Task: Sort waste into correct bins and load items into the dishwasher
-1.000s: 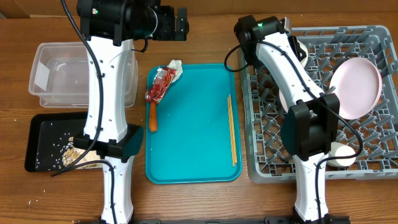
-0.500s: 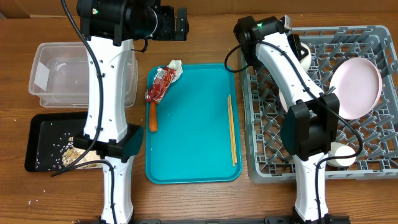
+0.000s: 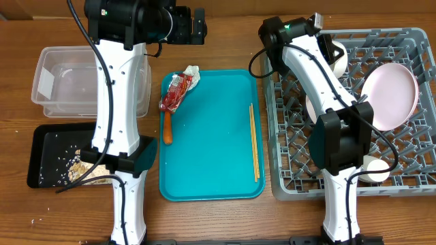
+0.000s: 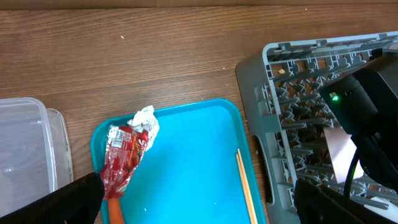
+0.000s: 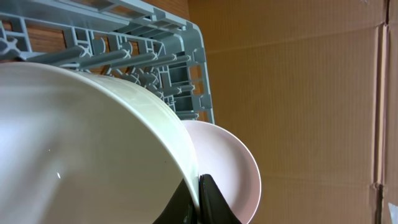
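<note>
Tray [image 3: 211, 136] left of rack [image 3: 403, 156]

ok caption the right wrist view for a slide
Right end effector pinching a white bowl by the rim at the dish rack, pink plate behind

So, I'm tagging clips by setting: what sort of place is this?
Likely a robot test bench staged as kitchen clean-up, not a real kitchen: a dish rack and teal tray sit on a wooden table, cardboard stands beyond, and the right claw grips a bowl.
</note>
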